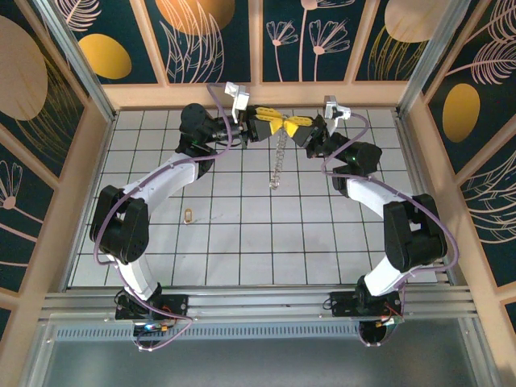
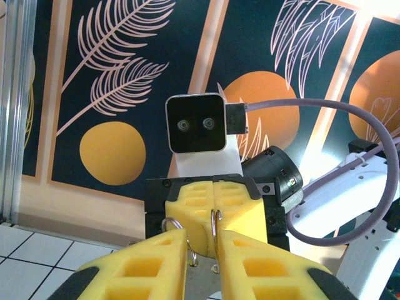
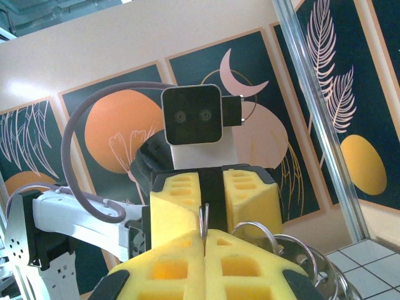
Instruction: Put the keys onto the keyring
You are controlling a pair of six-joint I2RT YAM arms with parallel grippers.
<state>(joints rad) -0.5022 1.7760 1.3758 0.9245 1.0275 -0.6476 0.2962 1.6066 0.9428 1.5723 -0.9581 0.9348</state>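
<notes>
- We see the two arms meeting over the far middle of the tiled desk (image 1: 242,234); the left end effector (image 1: 280,125) and the right end effector (image 1: 293,127) face each other, yellow tip to yellow tip.
- The keyring (image 1: 279,157) hangs from that meeting point as a long, narrow, silvery coil; its lower end reaches toward the middle of the desk, and we cannot tell whether it touches the tiles.
- From the right wrist, the right end effector (image 3: 204,240) has its fingers pressed together, with a thin metal wire of the keyring (image 3: 203,219) standing up out of the seam; more wire loops curl just to the right of it.
- In that same view the left end effector (image 3: 212,187) faces us with a dark gap between its two yellow fingers.
- From the left wrist, the left end effector (image 2: 203,240) has its fingers a little apart; keyring wire (image 2: 215,228) lies along the inner faces, and we cannot tell whether they press on it.
- Beyond it, the right end effector (image 2: 212,200) has its fingers together.
- The key (image 1: 188,214), small and brass-gold, lies flat on the desk, left of centre, well apart from the keyring and beside the left arm's forearm.
</notes>
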